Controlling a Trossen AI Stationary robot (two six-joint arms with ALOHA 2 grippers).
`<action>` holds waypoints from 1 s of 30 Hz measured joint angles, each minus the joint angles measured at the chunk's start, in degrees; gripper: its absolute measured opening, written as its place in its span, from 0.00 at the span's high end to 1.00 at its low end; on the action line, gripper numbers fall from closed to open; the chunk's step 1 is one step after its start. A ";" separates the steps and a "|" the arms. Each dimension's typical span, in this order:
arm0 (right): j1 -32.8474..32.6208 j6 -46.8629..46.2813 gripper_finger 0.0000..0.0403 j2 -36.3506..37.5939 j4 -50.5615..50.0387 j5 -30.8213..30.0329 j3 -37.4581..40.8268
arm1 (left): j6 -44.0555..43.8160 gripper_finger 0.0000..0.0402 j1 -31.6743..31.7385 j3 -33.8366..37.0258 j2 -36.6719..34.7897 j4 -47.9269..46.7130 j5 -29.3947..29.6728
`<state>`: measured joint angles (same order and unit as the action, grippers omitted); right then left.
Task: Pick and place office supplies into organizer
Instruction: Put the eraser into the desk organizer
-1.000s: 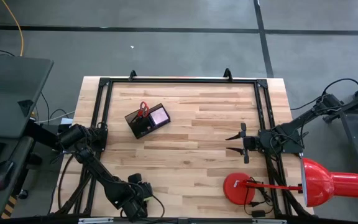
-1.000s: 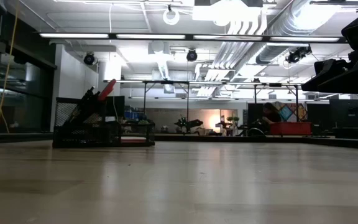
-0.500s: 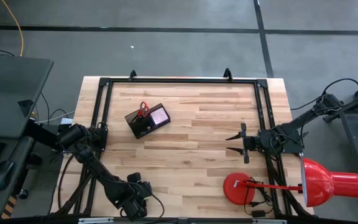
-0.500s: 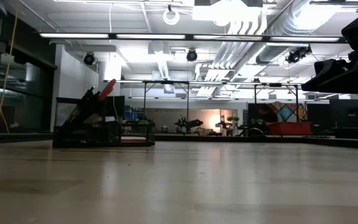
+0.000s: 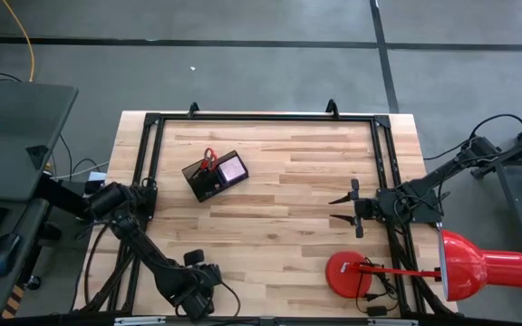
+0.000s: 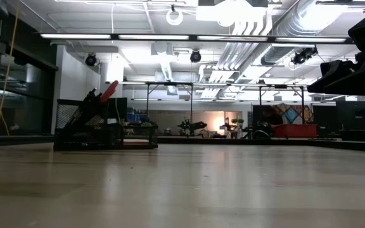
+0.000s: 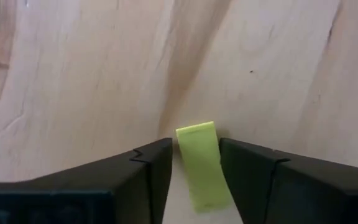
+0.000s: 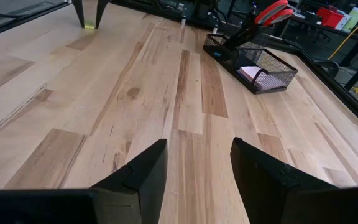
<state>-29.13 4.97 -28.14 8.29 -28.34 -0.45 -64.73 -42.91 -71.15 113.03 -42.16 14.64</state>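
Note:
A small yellow eraser-like piece lies flat on the wood at the table's near-left corner. My left gripper points steeply down over it, its fingers closed in on the piece. The black mesh organizer stands at the far left. It holds the red-handled scissors, dark pens and a pale note pad. My right gripper waits open at the table's right side, pointing level toward the left, nothing between its fingers. My left gripper has the yellow piece between its two fingers, one finger against the long side and the other right beside the opposite long side. The fingers come from above, pointing steeply down. The piece lies flat on the table.
A red lamp base stands at the near right, its red shade beyond the table's right edge. A black rail frame runs round the tabletop. Bare wood stretches between the organizer and my right gripper.
My left gripper has tipped slightly at the wrist while staying over the near-left corner.

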 joint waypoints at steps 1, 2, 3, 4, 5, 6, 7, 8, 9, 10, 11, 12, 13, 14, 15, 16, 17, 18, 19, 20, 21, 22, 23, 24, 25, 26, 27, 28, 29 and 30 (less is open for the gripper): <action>0.01 0.00 0.58 -0.01 0.00 0.00 0.01 | 0.02 0.70 0.34 -0.05 0.00 -0.10 -0.42; -0.02 0.00 0.58 -0.02 0.01 0.00 -0.01 | 0.28 0.72 0.60 -0.07 -0.01 -0.03 -0.78; -0.01 -0.01 0.58 -0.01 0.00 0.00 0.00 | 0.61 0.74 0.73 -0.07 -0.04 0.16 -1.00; 0.00 0.00 0.58 0.00 0.00 0.00 0.00 | 1.10 0.76 0.95 -0.05 -0.05 0.36 -1.03; 0.00 0.00 0.58 -0.02 0.01 0.00 -0.02 | 1.41 0.78 1.08 -0.05 -0.07 0.45 -1.31; -0.01 0.00 0.58 -0.01 0.01 0.00 -0.01 | 1.64 0.80 1.28 -0.05 -0.12 0.49 -1.60; -0.01 0.00 0.58 0.00 0.00 0.00 0.01 | 1.93 0.82 1.30 -0.05 -0.22 0.46 -1.80; 0.00 -0.01 0.58 -0.01 0.00 0.00 -0.01 | 2.12 0.83 1.28 -0.05 -0.26 0.36 -1.70; -0.01 0.00 0.58 0.00 0.02 0.00 -0.01 | 2.42 0.85 1.28 -0.08 -0.26 0.22 -1.44; 0.01 0.00 0.58 0.00 0.00 0.00 0.01 | 2.76 0.86 1.28 -0.09 -0.30 0.13 -1.36; -0.01 -0.01 0.58 -0.01 0.00 0.00 -0.01 | 2.81 0.87 1.28 -0.11 -0.33 0.10 -1.36; 0.01 -0.01 0.58 0.00 0.00 0.00 0.00 | 2.83 0.88 1.28 -0.11 -0.35 0.07 -1.25; -0.02 0.00 0.58 -0.01 0.00 0.00 -0.01 | 2.85 0.89 1.26 -0.13 -0.36 0.07 -1.04; 0.01 -0.02 0.58 -0.02 0.00 0.00 0.01 | 2.87 0.89 1.26 -0.13 -0.37 0.07 -0.93; 0.00 0.00 0.58 -0.02 0.01 0.00 -0.01 | 2.99 0.89 1.26 -0.13 -0.37 0.07 -0.93; 0.00 0.00 0.58 -0.01 0.02 0.00 -0.01 | 2.99 0.89 1.26 -0.13 -0.37 0.05 -0.93; -0.01 0.00 0.58 -0.01 0.00 0.00 0.01 | 3.07 0.89 1.26 -0.13 -0.37 0.05 -0.89; -0.02 0.00 0.58 -0.02 0.01 0.00 0.00 | 3.38 0.89 1.26 -0.13 -0.37 0.07 -0.86; -0.01 0.00 0.58 -0.01 0.00 0.00 -0.02 | 3.48 0.89 1.26 -0.13 -0.37 0.05 -0.87; -0.01 0.00 0.58 -0.01 0.01 0.00 0.00 | 3.62 0.89 1.26 -0.13 -0.37 0.05 -0.89; -0.02 0.00 0.58 -0.02 0.02 0.00 -0.01 | 3.93 0.89 1.26 -0.15 -0.37 0.04 -0.93; 0.00 -0.02 0.58 0.00 0.00 0.00 -0.01 | 4.40 0.89 1.26 -0.17 -0.37 0.00 -0.91; -0.01 0.00 0.58 0.00 0.00 0.00 -0.01 | 4.84 0.89 1.26 -0.36 -0.34 -0.26 -0.76; 0.00 0.00 0.58 -0.01 0.01 0.00 0.00 | 5.03 0.89 1.27 -0.73 -0.24 -0.76 -0.40; 0.01 0.00 0.58 0.00 0.02 0.00 0.01 | 5.16 0.89 1.28 -1.13 -0.13 -1.50 0.26; 0.01 0.00 0.58 -0.02 0.02 0.00 -0.02 | 5.16 0.89 1.28 -1.40 -0.07 -2.41 1.09; -0.01 0.00 0.58 -0.01 0.00 0.00 0.00 | 5.16 0.89 1.38 -1.77 -0.03 -3.36 1.46; -0.01 -0.01 0.58 -0.01 0.00 0.00 -0.02 | 5.16 0.89 1.44 -2.21 0.00 -3.89 2.33; -0.02 0.00 0.58 0.00 0.00 0.00 0.01 | 5.15 0.89 1.46 -2.81 0.00 -4.39 3.13; 0.00 -0.02 0.58 -0.02 0.00 0.00 -0.01 | 5.15 0.89 1.48 -3.45 0.00 -5.08 3.84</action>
<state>-29.13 4.95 -28.16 8.29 -28.34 -0.46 -59.58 -41.43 -74.61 113.03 -47.23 18.48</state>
